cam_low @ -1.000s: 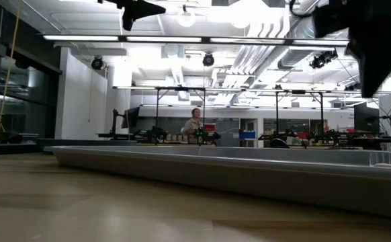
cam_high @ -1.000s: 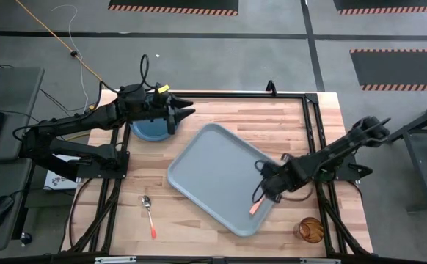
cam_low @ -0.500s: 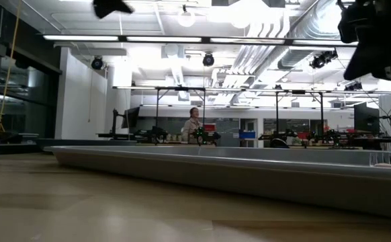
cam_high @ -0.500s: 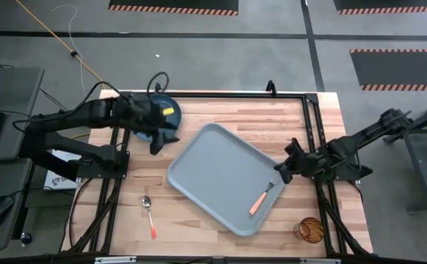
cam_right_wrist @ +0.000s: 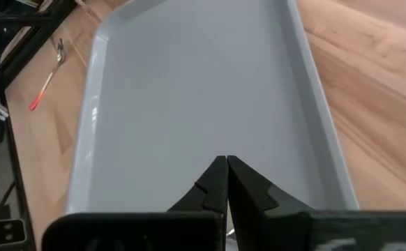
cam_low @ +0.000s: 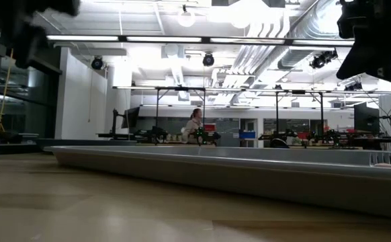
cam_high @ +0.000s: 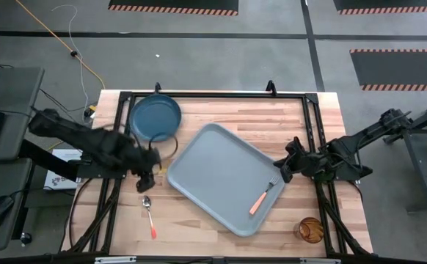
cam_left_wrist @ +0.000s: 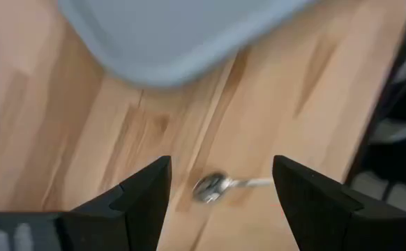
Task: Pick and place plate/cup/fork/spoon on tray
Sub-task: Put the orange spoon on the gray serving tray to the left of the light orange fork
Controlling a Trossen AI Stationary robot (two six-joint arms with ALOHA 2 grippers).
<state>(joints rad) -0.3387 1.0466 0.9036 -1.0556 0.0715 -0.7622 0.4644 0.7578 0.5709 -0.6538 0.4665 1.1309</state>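
Observation:
The grey-blue tray (cam_high: 217, 176) lies askew mid-table. The peach-handled fork (cam_high: 261, 198) lies flat on the tray near its right corner. The teal plate (cam_high: 155, 117) sits on the table at the far left. The red-handled spoon (cam_high: 150, 213) lies on the wood near the left front, and the amber cup (cam_high: 310, 229) stands at the near right. My left gripper (cam_high: 147, 180) is open above the table just beyond the spoon; the spoon's bowl (cam_left_wrist: 210, 187) shows between its fingers (cam_left_wrist: 220, 188). My right gripper (cam_high: 281, 172) is shut and empty over the tray's right edge (cam_right_wrist: 225, 181).
A black metal frame (cam_high: 213, 95) runs along the table's far, left and right edges. Bare wood (cam_high: 221, 114) lies between the plate and the far right corner. The tray's long wall (cam_low: 249, 171) crosses the low view.
My left gripper has left the plate at the far left and swung toward the near edge, to just above the spoon. My right gripper has drawn back from the fork toward the table's right edge; the fork stays lying on the tray.

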